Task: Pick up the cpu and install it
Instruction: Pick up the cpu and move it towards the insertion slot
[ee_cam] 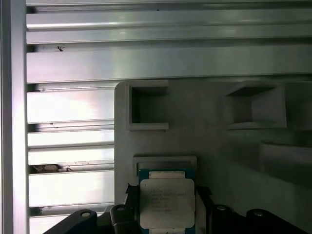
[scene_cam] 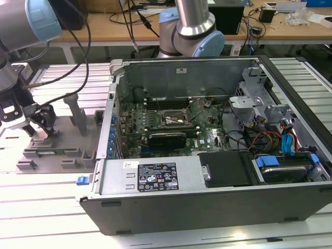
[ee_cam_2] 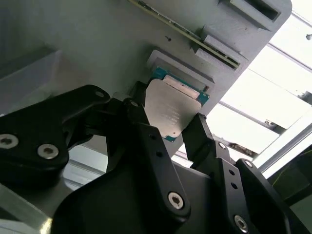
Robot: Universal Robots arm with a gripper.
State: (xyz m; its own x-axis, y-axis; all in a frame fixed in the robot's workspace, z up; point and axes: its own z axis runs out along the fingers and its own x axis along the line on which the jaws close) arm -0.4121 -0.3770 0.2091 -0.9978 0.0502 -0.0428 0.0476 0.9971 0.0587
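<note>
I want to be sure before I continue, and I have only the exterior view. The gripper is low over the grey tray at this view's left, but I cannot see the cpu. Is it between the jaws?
Observer: Yes. In both wrist views the cpu lies between the jaws of the gripper, which are shut against two opposite edges.
Operator: Which face do you see?
Observer: The silver metal top faces the wrist cameras, with a green rim showing at its border.
Operator: Is it lifted yet?
Observer: I cannot tell. In the first wrist view a raised frame on the grey tray lies right beside one edge.
</note>
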